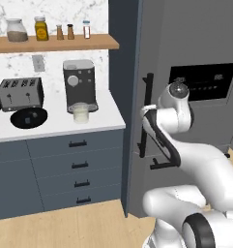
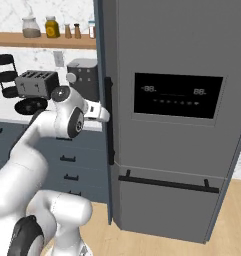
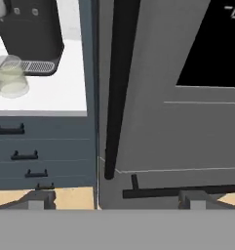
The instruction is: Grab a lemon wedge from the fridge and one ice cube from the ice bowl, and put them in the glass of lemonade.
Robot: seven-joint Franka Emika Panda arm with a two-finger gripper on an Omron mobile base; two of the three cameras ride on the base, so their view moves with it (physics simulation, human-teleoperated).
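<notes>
Two-finger gripper (image 3: pixel 116 202) is seen spread wide with nothing held, its two tips (image 3: pixel 37 200) standing far apart at the bottom of the hand view, one before the wood floor below the drawers, the other before the lower fridge door. Tall dark grey fridge (image 2: pixel 167 65) is shut; its black vertical bar handle (image 3: pixel 120 88) is framed between the tips, just ahead of the hand. Black digital display panel (image 2: pixel 177 95) carries pale segment digits, with 88 to be read at each side. No brand or label can be made out on the shelf jars.

White arm (image 1: pixel 195 160) is raised from the base, bent at the elbow, and the wrist (image 1: pixel 173 109) is brought level at the height of the upper handle, close to the fridge's left edge.

Short clear tumbler of pale yellowish lemonade (image 1: pixel 80 112) is stood near the counter's right front edge, just in front of the dark coffee machine (image 1: pixel 80 85). Wide shallow round black dish (image 1: pixel 28 117) is set near the counter's front edge, before the silver four-slot toaster (image 1: pixel 21 93); a small pale item is seen in it, too small to be identified. White counter (image 1: pixel 103 118) ends against the fridge's side panel. Lemon wedge cannot be located with the door shut.
</notes>
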